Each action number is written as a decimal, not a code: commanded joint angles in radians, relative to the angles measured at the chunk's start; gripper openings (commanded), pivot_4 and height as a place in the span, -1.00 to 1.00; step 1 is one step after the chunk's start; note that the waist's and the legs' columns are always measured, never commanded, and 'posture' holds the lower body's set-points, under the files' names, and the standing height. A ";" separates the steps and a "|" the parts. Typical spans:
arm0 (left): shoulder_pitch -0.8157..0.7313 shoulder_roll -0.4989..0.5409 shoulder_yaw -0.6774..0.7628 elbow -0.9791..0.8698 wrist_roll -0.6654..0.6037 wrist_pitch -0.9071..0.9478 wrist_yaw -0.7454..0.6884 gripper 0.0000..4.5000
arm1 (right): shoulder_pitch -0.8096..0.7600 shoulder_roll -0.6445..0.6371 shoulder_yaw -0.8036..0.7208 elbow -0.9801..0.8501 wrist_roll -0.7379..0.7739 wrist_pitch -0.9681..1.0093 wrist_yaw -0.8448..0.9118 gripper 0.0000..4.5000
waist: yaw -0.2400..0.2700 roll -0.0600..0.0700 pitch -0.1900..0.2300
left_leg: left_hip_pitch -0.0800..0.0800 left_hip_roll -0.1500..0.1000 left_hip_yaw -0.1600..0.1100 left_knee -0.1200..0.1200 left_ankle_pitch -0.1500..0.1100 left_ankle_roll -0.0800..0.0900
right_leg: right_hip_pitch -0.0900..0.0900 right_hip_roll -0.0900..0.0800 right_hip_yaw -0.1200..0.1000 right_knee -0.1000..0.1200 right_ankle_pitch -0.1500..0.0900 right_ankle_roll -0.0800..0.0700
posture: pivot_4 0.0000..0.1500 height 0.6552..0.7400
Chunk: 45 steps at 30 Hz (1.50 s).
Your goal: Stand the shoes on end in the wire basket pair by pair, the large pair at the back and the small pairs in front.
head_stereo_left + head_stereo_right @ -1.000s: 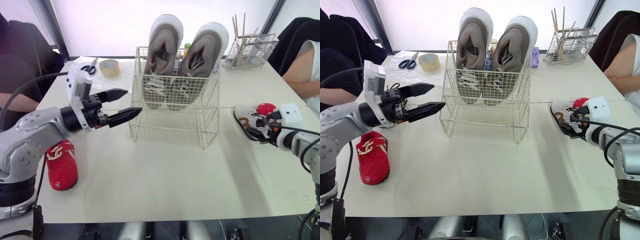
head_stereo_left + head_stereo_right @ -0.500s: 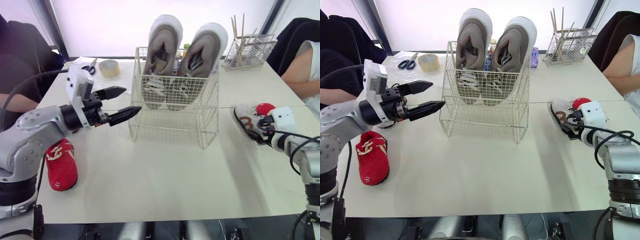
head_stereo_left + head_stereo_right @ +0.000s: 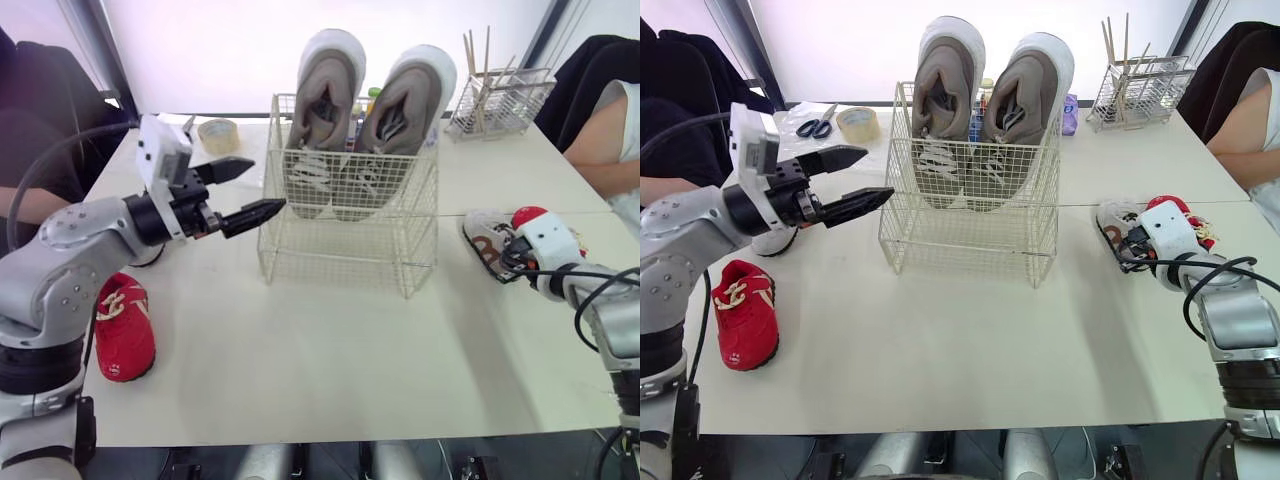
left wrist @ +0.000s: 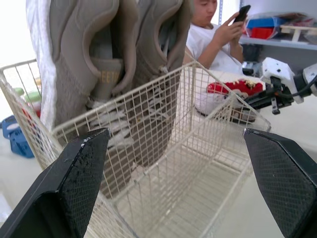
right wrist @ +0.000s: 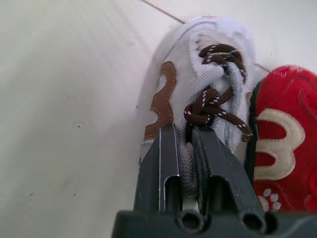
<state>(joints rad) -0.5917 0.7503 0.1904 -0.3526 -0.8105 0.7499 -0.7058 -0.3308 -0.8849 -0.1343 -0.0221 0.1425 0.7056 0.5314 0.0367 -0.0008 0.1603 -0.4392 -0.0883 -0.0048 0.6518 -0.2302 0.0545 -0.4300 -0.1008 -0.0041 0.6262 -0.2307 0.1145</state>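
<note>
Pale desk [image 3: 960, 340]. Nearest, at left, a red shoe [image 3: 743, 315] lies flat. At right, the right gripper [image 5: 184, 133] has its fingers pinched on the white shoe [image 5: 198, 49], with a second red shoe [image 5: 280, 144] touching it. Mid-desk, the basket [image 3: 970, 215] holds the grey pair [image 3: 945, 95] on end at its back. The left gripper [image 3: 878, 173] hovers beside it, fingers spread. Beyond lie tape [image 3: 857, 122], scissors [image 3: 818, 126] and a rack [image 3: 1137, 92]. A person [image 3: 1250, 120] sits at the right edge, with a bright window behind.

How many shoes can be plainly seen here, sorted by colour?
Grey shoes: 2
Red shoes: 2
White shoe: 1
Total: 5
Not counted: a mostly hidden pale shape.
</note>
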 commanded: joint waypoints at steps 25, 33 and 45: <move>-0.550 0.003 -0.003 0.615 -0.020 0.148 -0.349 1.00 | -0.800 -0.067 0.094 -0.015 0.088 -0.705 0.444 -0.99 | -0.050 0.002 0.010 | -0.003 0.001 0.000 -0.004 0.005 -0.003 | -0.003 0.003 -0.001 -0.004 0.003 0.005 | 1.00 1.00; -0.638 0.067 -0.016 0.687 -0.034 0.313 -0.445 1.00 | -0.797 0.021 0.184 -0.017 0.036 -0.878 0.532 -0.99 | -0.048 0.001 0.011 | -0.003 0.000 0.000 -0.002 0.005 -0.003 | -0.005 0.003 0.000 0.002 0.003 0.005 | 1.00 1.00; -0.643 0.044 0.011 0.655 -0.059 0.430 -0.420 1.00 | -0.816 0.112 0.259 0.027 -0.019 -1.092 0.600 -0.99 | -0.051 0.001 0.011 | -0.003 0.000 0.000 -0.002 0.006 -0.005 | -0.007 0.003 0.000 0.005 0.003 0.005 | 1.00 1.00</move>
<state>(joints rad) -1.2225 0.7830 0.1761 0.3401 -0.8544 1.1742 -1.1265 -1.1037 -0.7769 0.1449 0.0085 0.1219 -0.3588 1.1345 -0.0138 0.0004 0.1711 -0.4422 -0.0885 -0.0054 0.6496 -0.2239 0.0496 -0.4370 -0.0974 -0.0043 0.6314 -0.2282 0.1194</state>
